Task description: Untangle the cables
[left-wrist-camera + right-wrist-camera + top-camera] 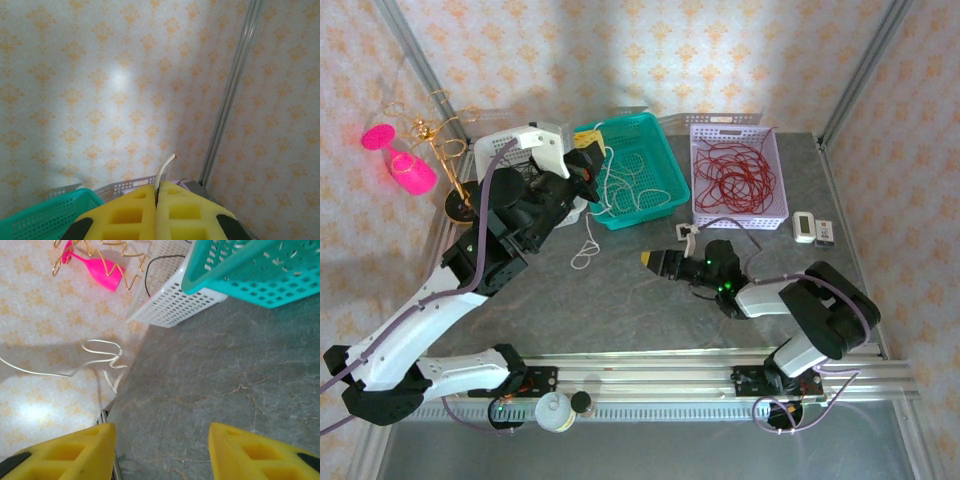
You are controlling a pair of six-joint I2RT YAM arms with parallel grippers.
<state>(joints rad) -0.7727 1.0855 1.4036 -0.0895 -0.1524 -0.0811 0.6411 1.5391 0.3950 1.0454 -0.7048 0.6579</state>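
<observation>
Wide shot first: the grey worktop (650, 300) fills the middle, with three baskets along its upper edge, sorting bins by colour, I'd say. At upper right, the lilac basket (740, 220) holds the red cable (735, 175) in a loose coil. At upper centre, the teal basket (675, 175) holds most of the white cable (588, 245), but a tail spills over its lower-left rim onto the worktop. At upper left, the white basket (500, 120) sits behind the left arm, and the right wrist view shows a thin black cable (147, 277) at its rim.

The left gripper (157, 195) is raised by the teal basket's left rim. Its fingers (185, 215) are clamped on the white cable's end, which pokes up between them, probably lifted to draw that tail clear.

The right gripper (162, 440) sits low at centre with its fingers (260, 450) half open and nothing between them. The white strand loops at the left of its view, well apart.
</observation>
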